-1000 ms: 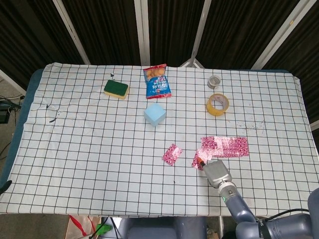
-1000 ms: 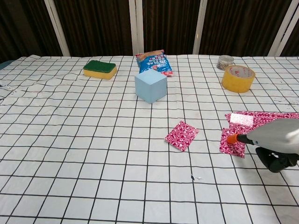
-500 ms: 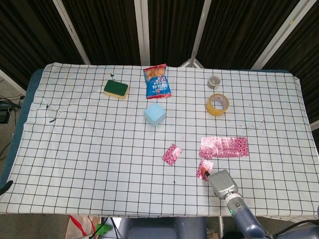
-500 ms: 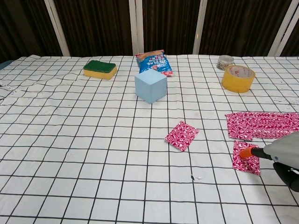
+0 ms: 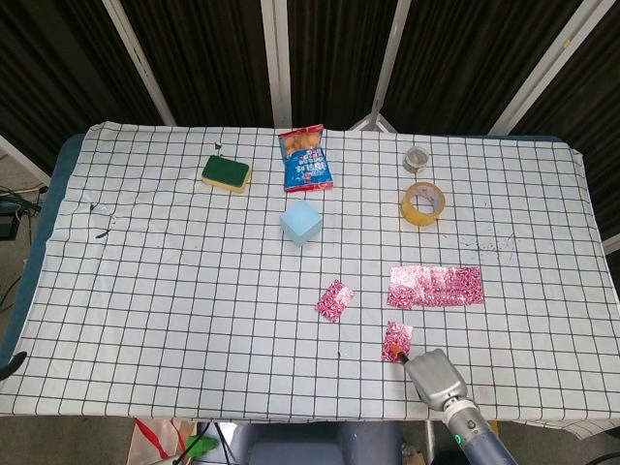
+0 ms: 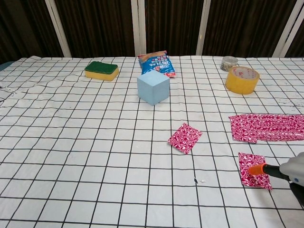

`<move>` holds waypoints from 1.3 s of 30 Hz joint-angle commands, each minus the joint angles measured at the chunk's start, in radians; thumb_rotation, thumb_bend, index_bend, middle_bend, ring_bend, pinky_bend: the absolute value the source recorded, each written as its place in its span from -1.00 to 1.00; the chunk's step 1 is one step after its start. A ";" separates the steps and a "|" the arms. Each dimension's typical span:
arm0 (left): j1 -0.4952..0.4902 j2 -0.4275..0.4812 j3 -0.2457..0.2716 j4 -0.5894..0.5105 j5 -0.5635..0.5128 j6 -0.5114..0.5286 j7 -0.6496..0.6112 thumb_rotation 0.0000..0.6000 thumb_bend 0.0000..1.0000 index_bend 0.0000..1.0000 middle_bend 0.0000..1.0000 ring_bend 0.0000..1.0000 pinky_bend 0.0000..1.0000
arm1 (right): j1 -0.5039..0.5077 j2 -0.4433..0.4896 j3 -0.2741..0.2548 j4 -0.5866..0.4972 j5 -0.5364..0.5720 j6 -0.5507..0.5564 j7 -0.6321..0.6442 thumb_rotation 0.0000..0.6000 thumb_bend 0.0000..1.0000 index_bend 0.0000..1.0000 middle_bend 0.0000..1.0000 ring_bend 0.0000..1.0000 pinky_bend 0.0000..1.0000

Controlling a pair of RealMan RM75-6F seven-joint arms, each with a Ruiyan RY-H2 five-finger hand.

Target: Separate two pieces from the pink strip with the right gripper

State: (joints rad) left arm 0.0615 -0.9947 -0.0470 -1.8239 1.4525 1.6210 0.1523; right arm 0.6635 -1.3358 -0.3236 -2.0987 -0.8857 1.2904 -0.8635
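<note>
The pink strip (image 5: pixel 436 287) (image 6: pixel 268 127) lies flat on the checked cloth at right. One torn-off pink piece (image 5: pixel 334 300) (image 6: pixel 185 138) lies alone to its left. A second pink piece (image 5: pixel 397 340) (image 6: pixel 254 169) sits nearer the front edge, apart from the strip. My right hand (image 5: pixel 436 376) (image 6: pixel 294 173) is low at the front right, and its orange fingertip (image 6: pixel 256 169) presses on that second piece's near edge. The rest of its fingers are hidden or out of frame. My left hand just shows at the left edge of the head view.
A blue cube (image 5: pixel 301 223) stands mid-table. Behind it are a green-and-yellow sponge (image 5: pixel 226 173) and a snack bag (image 5: pixel 306 158). A yellow tape roll (image 5: pixel 423 203) and a small tin (image 5: pixel 417 158) sit at the back right. The front table edge is just below my hand.
My right hand has drawn back toward the front edge, dragging the second pink piece away from the strip under its fingertip. A gap now separates that piece from the strip.
</note>
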 commanded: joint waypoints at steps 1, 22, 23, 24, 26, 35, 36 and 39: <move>0.000 0.000 -0.001 0.002 0.001 0.001 -0.003 1.00 -0.49 -0.71 -1.00 -1.00 -0.87 | -0.023 0.013 0.033 0.005 -0.070 0.038 0.048 1.00 1.00 -0.92 0.59 0.49 0.40; 0.004 0.001 0.006 -0.007 0.000 -0.001 0.004 1.00 -0.49 -0.71 -1.00 -1.00 -0.87 | -0.327 0.288 0.117 0.225 -0.417 0.325 0.741 1.00 0.27 -1.00 -0.91 -0.84 -0.63; 0.004 0.000 0.007 -0.007 0.000 -0.001 0.007 1.00 -0.49 -0.71 -1.00 -1.00 -0.87 | -0.343 0.287 0.109 0.233 -0.420 0.331 0.736 1.00 0.27 -1.00 -0.91 -0.85 -0.64; 0.004 -0.001 0.008 -0.008 0.000 -0.002 0.010 1.00 -0.49 -0.71 -1.00 -1.00 -0.87 | -0.359 0.285 0.103 0.240 -0.423 0.339 0.730 1.00 0.27 -1.00 -0.91 -0.85 -0.65; 0.005 -0.002 0.009 -0.010 0.000 -0.003 0.016 1.00 -0.49 -0.71 -1.00 -1.00 -0.87 | -0.401 0.272 0.094 0.258 -0.434 0.365 0.708 1.00 0.27 -1.00 -0.91 -0.86 -0.67; 0.020 0.004 0.017 -0.010 0.004 0.013 -0.002 1.00 -0.49 -0.71 -1.00 -1.00 -0.87 | -0.517 0.260 0.122 0.316 -0.461 0.428 0.780 1.00 0.27 -1.00 -0.92 -0.87 -0.72; 0.023 0.006 0.018 -0.015 -0.001 0.013 -0.005 1.00 -0.49 -0.71 -1.00 -1.00 -0.87 | -0.524 0.262 0.129 0.319 -0.466 0.431 0.793 1.00 0.27 -1.00 -0.92 -0.87 -0.72; 0.028 0.016 0.019 -0.022 -0.008 0.013 -0.017 1.00 -0.49 -0.71 -1.00 -1.00 -0.87 | -0.543 0.271 0.144 0.329 -0.486 0.438 0.813 1.00 0.27 -1.00 -0.92 -0.87 -0.72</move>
State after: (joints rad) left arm 0.0877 -0.9813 -0.0285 -1.8448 1.4455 1.6335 0.1374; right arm 0.1294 -1.0693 -0.1877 -1.7758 -1.3631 1.7228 -0.0583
